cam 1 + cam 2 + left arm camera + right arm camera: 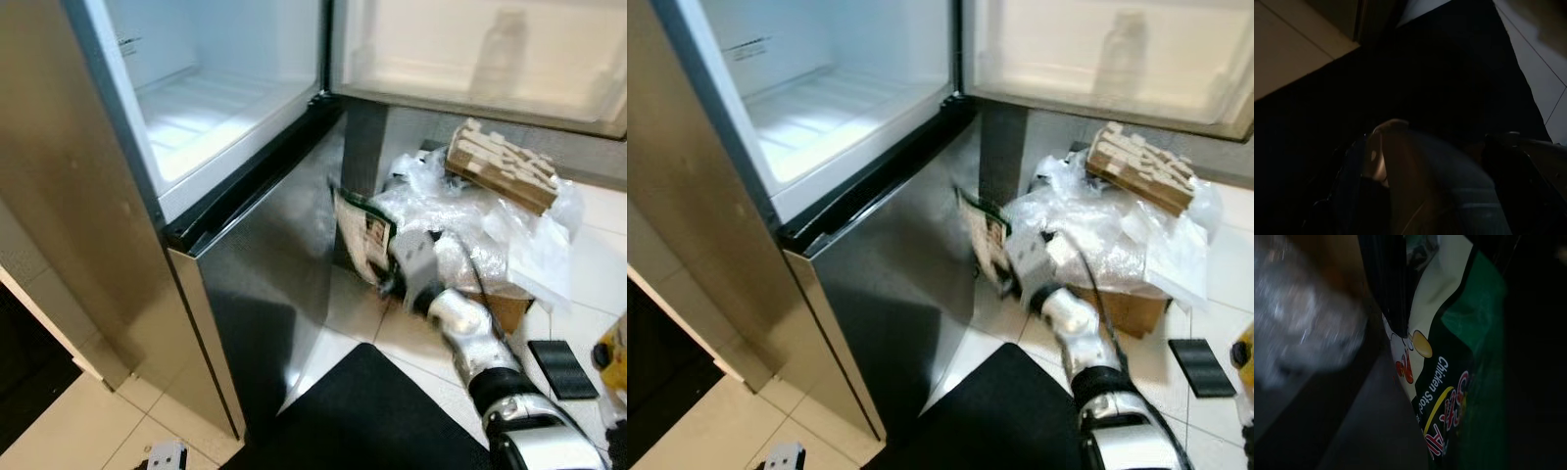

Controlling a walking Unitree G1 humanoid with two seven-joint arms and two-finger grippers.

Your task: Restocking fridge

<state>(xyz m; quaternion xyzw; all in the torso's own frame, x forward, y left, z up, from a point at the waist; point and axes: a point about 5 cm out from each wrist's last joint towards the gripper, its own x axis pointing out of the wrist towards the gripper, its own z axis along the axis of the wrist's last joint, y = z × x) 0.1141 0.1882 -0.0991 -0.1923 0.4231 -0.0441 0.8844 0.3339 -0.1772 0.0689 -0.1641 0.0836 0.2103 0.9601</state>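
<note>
A green and cream food packet point(361, 230) with printed lettering is held in the air, between the steel lower fridge door point(274, 284) and a cardboard box point(505, 308). My right gripper point(384, 279) is stretched out low to the packet's bottom edge and is shut on it. In the right wrist view a black finger point(1388, 289) lies across the packet point(1449, 357). Above, the fridge's upper compartment point(216, 108) stands open, with white shelves. My left gripper hangs idle in the dark above the black mat point(1449, 73).
Crumpled clear plastic point(460, 215) and a slatted cardboard piece point(500, 162) sit on top of the box. The open door's shelf point(549, 98) holds a clear bottle point(500, 54). A black mat point(362, 411) lies underfoot, and a flat black object point(561, 368) lies on the tiles at right.
</note>
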